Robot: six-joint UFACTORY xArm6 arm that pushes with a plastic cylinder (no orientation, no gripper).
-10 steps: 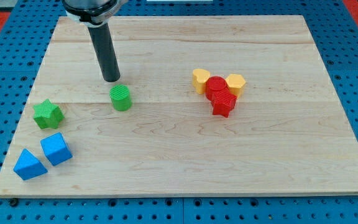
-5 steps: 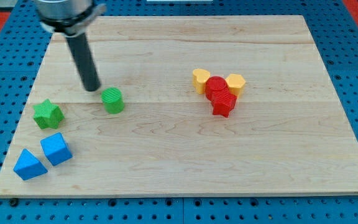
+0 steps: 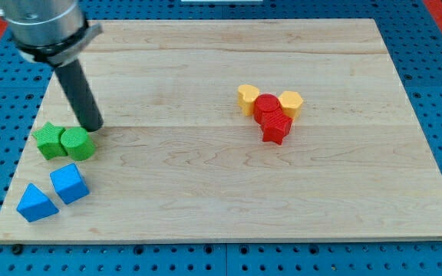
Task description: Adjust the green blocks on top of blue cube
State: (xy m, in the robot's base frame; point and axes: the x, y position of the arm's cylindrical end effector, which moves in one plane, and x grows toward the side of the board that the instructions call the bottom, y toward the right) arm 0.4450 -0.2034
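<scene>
Green cylinder (image 3: 77,143) and green star (image 3: 49,142) touch just above the blue cube (image 3: 69,183) on the desk (image 3: 229,199), my tip (image 3: 91,126) at the cylinder's upper right edge; no claw exists.

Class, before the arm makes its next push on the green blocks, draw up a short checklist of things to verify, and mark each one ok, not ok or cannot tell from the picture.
1. My tip is in view, at the upper right edge of the green cylinder: ok.
2. The green cylinder and green star sit side by side, touching: ok.
3. Both green blocks lie toward the view's top from the blue cube: ok.
4. Green pair sits directly against the blue cube: not ok, a gap shows.
5. Blue triangular block is clear of the push path: ok.
6. Red and yellow cluster is far off at the view's right: ok.
</scene>
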